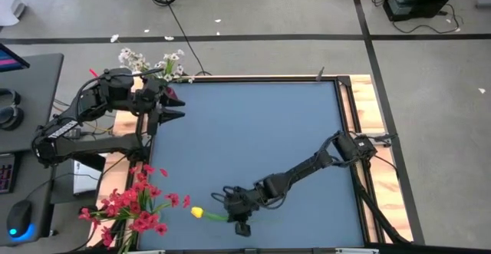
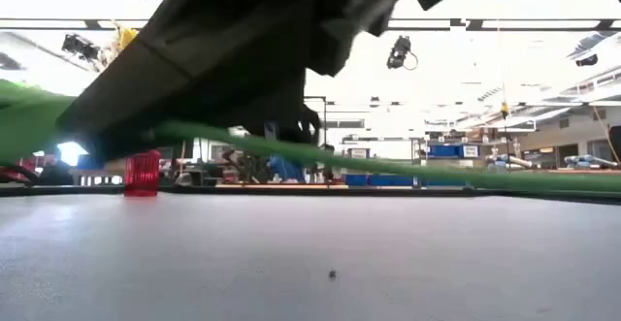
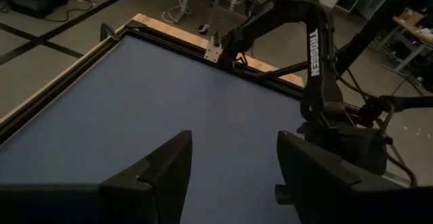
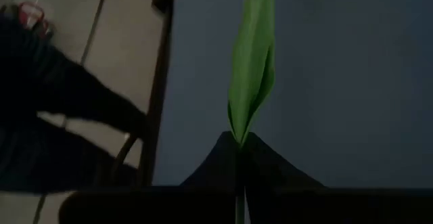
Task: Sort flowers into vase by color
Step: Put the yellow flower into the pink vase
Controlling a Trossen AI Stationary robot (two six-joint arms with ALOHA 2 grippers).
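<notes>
Yellow tulip is held up near the table's near edge, stem running rightward into the right gripper, clamped on it; the vase stands far-left, beside the open left gripper.

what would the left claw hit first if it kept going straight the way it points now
Probably nothing on the blue table: the open left claw faces bare mat. Farther along stands the right arm, likely the first thing met, though depth is unclear.

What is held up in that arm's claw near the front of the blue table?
A yellow tulip above the blue table, its green stem pinched in the right gripper, jaws shut. The stem beneath the arm is hidden.
</notes>
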